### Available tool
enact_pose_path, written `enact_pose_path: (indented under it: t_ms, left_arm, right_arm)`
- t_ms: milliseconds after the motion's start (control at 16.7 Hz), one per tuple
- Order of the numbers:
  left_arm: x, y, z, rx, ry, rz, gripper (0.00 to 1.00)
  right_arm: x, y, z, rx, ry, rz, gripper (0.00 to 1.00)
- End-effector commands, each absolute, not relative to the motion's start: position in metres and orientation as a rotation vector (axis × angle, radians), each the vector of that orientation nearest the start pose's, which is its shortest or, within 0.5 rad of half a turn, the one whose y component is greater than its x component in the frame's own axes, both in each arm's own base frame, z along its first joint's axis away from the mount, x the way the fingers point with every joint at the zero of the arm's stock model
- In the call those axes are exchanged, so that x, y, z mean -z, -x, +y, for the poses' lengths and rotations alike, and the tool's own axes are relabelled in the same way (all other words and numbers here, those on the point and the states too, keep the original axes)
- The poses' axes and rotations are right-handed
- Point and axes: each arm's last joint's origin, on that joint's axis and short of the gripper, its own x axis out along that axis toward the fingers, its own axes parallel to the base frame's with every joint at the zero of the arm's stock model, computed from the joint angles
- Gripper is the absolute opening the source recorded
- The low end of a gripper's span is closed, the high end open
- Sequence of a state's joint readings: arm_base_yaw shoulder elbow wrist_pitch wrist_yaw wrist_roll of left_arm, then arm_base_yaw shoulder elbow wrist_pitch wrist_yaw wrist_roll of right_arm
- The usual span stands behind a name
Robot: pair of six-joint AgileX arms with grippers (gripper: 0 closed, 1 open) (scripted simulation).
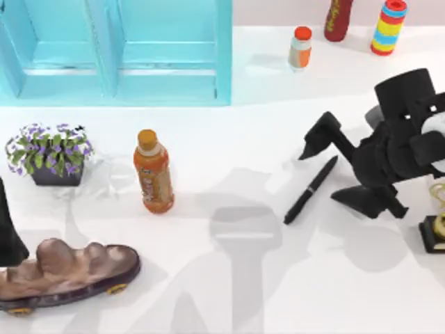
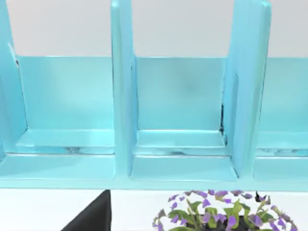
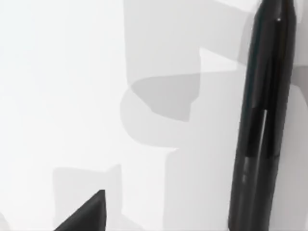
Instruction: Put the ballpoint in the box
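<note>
The ballpoint, slim and all black, lies flat on the white table right of centre, slanted from lower left to upper right. My right gripper is over its upper end, open, one finger on each side and neither touching it. The right wrist view shows the ballpoint with its clip, and one fingertip well apart from it. The box is a turquoise open case with dividers at the back left; its dividers face the left wrist camera. My left arm is parked at the left edge.
An orange bottle lies left of centre, with a purple flower pot farther left. A brown loaf on a dark board sits front left. Three bottles stand at the back right. A yellow object is at the right edge.
</note>
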State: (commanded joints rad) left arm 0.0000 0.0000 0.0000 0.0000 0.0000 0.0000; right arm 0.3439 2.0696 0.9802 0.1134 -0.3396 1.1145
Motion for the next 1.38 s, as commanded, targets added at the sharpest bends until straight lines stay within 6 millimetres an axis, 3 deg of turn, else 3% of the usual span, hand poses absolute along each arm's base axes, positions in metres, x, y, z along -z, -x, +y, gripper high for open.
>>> enact_pose_path:
  t_ms: [600, 1080, 1140, 1380]
  left_arm:
    - [-0.160, -0.106, -0.001, 0.000, 0.000, 0.000, 1.00]
    - [-0.160, -0.106, -0.001, 0.000, 0.000, 0.000, 1.00]
    - [-0.160, -0.106, -0.001, 0.000, 0.000, 0.000, 1.00]
    - [-0.160, -0.106, -0.001, 0.000, 0.000, 0.000, 1.00]
  right_arm:
    - [-0.061, -0.347, 0.137, -0.020, -0.965, 1.240, 0.02]
    - [-0.061, -0.347, 0.137, -0.020, -0.965, 1.240, 0.00]
    - [-0.090, -0.340, 0.122, 0.013, -0.937, 1.258, 0.00]
    - [-0.102, -0.342, 0.122, 0.022, -0.938, 1.265, 0.00]
